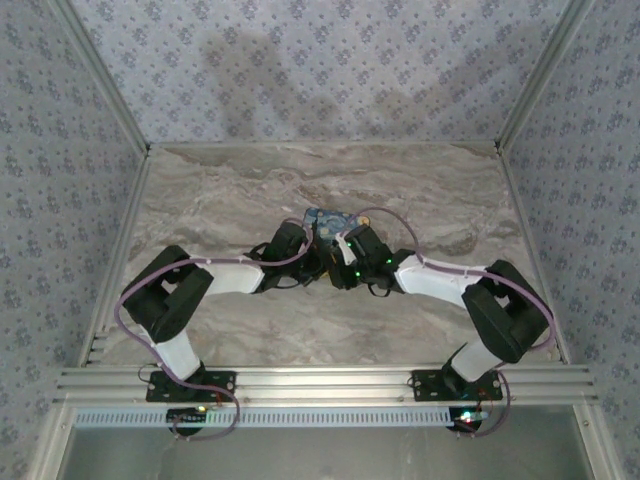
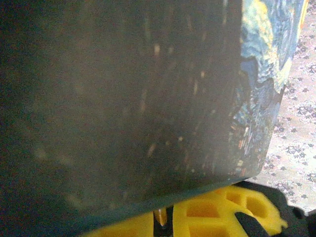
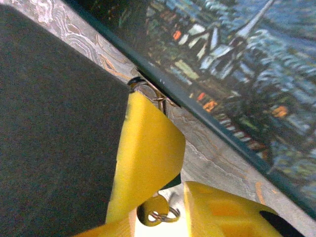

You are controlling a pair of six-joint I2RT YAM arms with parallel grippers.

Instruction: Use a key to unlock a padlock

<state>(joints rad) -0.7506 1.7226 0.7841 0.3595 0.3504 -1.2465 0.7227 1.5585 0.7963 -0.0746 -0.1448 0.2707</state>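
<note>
Against the box, the left hand is closed tight, likely holding the key. The right hand's fingers flank the key, aimed toward the latch loop; whether clamped there too, I cannot tell.

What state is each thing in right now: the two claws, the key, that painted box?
Left gripper: shut.
Right gripper: partly open, key between its fingers.
Key: on a ring, seemingly clamped in the left gripper.
Box: on the table, both grippers at it.

Box glossy print; table smooth marble-look; right pincer matt plastic; ring metal.
</note>
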